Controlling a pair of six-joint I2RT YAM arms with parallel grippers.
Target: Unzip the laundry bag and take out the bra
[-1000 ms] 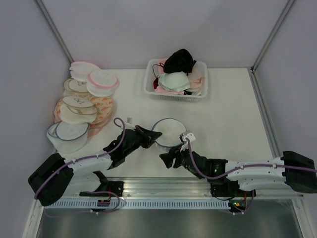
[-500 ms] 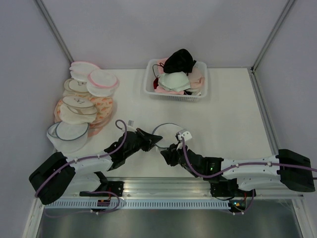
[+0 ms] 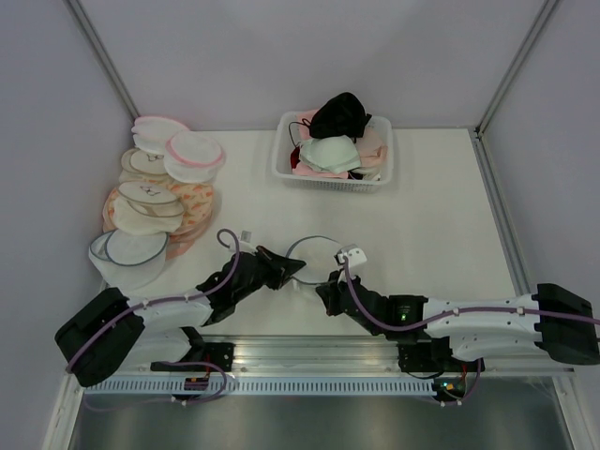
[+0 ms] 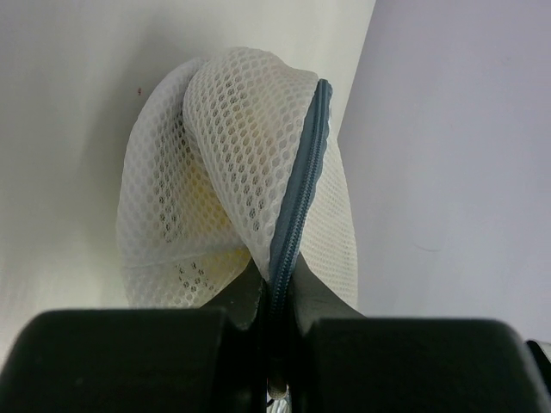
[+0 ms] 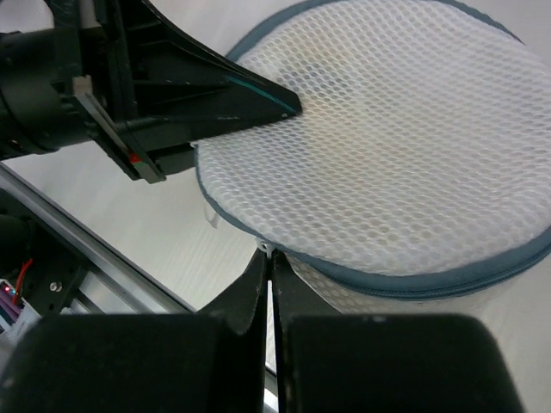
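The laundry bag [image 3: 317,251] is a round white mesh pouch with a blue-grey zipper rim, lying between the two arms. My left gripper [image 3: 298,267] is shut on its left rim, the zipper band [image 4: 297,194] running straight in between the fingers [image 4: 277,280]. My right gripper [image 3: 325,284] is shut at the bag's near rim on a small white zipper pull [image 5: 266,249]. The left gripper's fingers [image 5: 232,90] rest across the bag's top in the right wrist view. Of the bra, only a faint yellow tinge [image 4: 202,194] shows through the mesh.
A white basket [image 3: 285,165] at the back holds several bras, with a black one [image 3: 339,114] on top. A stack of round mesh bags [image 3: 155,202] lies at the left wall. A metal rail [image 3: 309,352] runs along the near edge.
My right gripper moved in to the bag's near rim and closed on the zipper pull. The left gripper kept its hold on the rim, which shifted slightly toward the arms.
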